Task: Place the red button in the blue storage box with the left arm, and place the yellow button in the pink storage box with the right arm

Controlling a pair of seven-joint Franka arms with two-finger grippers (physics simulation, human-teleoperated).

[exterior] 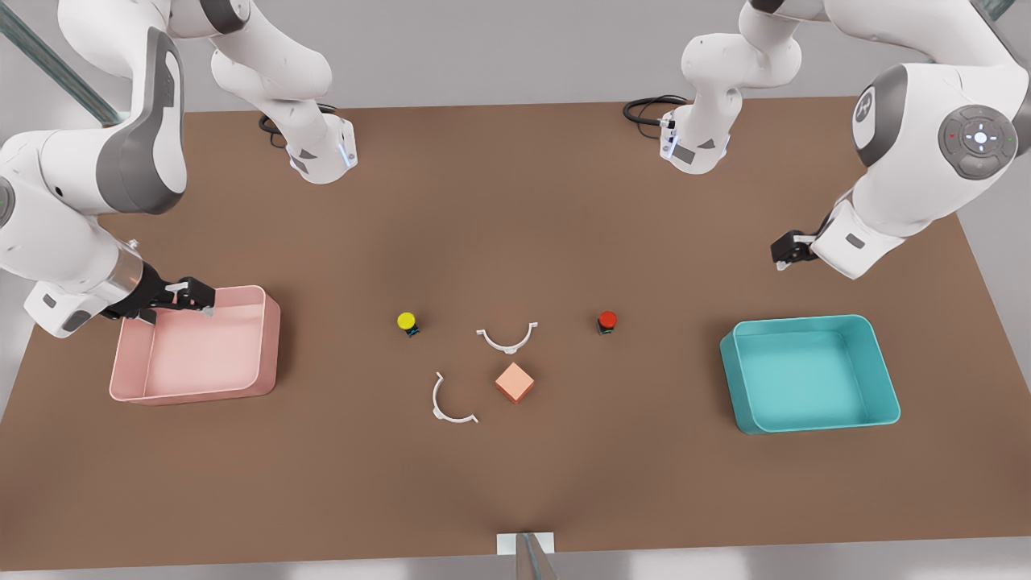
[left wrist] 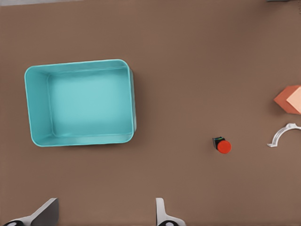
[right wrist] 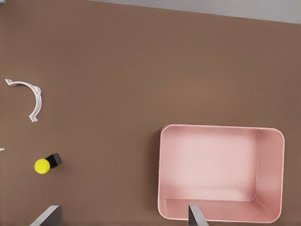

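The red button (exterior: 607, 321) (left wrist: 222, 145) stands on the brown table right of centre in the front view. The blue storage box (exterior: 812, 373) (left wrist: 81, 102) lies at the front view's right. My left gripper (exterior: 785, 251) (left wrist: 104, 217) hangs open above the table behind that box, holding nothing. The yellow button (exterior: 407, 322) (right wrist: 44, 164) stands left of centre. The pink storage box (exterior: 196, 345) (right wrist: 221, 171) lies at the front view's left. My right gripper (exterior: 192, 297) (right wrist: 123, 218) hovers open over the pink box's far left rim, nothing between its fingers.
Between the two buttons lie an orange-pink cube (exterior: 515, 382) (left wrist: 290, 99) and two white half-ring clips (exterior: 507, 338) (exterior: 447, 400). Both arm bases (exterior: 322, 153) (exterior: 694, 145) stand at the table's far edge. A small mount (exterior: 525, 544) sits at the near edge.
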